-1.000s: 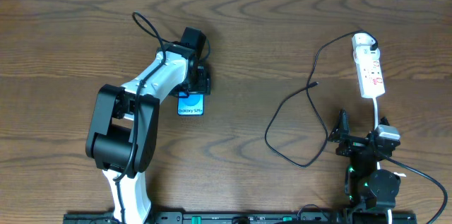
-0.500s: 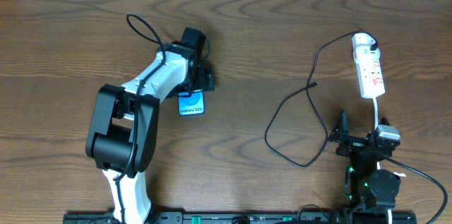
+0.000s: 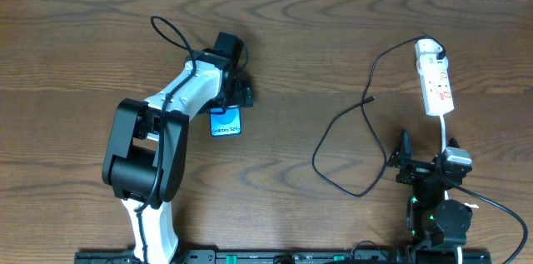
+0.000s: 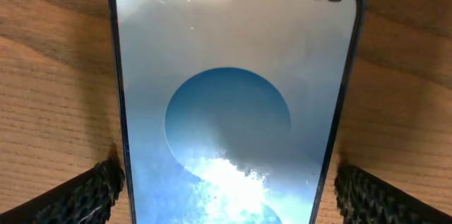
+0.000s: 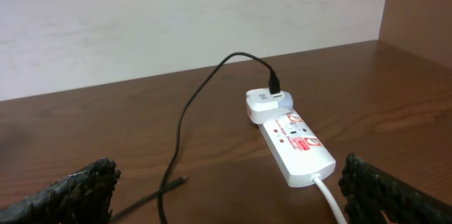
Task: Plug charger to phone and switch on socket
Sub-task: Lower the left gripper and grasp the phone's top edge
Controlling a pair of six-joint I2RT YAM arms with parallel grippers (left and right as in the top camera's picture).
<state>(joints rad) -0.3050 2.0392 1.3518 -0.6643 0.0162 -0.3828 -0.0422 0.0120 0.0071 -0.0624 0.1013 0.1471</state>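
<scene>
The phone (image 3: 225, 122) lies flat on the wooden table, screen up and bright blue; it fills the left wrist view (image 4: 233, 97). My left gripper (image 3: 231, 100) has its two fingers (image 4: 226, 185) beside the phone's long edges and is open. The black charger cable (image 3: 333, 122) loops across the table right of centre, with its plug tip (image 3: 371, 98) lying free; the tip also shows in the right wrist view (image 5: 182, 179). The white socket strip (image 3: 436, 81) lies at the far right (image 5: 296, 143). My right gripper (image 3: 426, 154) is open and empty (image 5: 233, 196), short of the socket.
A white adapter (image 5: 265, 104) sits plugged in at the socket's far end, with the black cable running from it. The socket's white cord (image 5: 332, 196) runs back towards my right arm. A pale wall rises behind the table's far edge.
The left gripper and the phone have shifted slightly to the right together. The right arm, cable and socket have not moved.
</scene>
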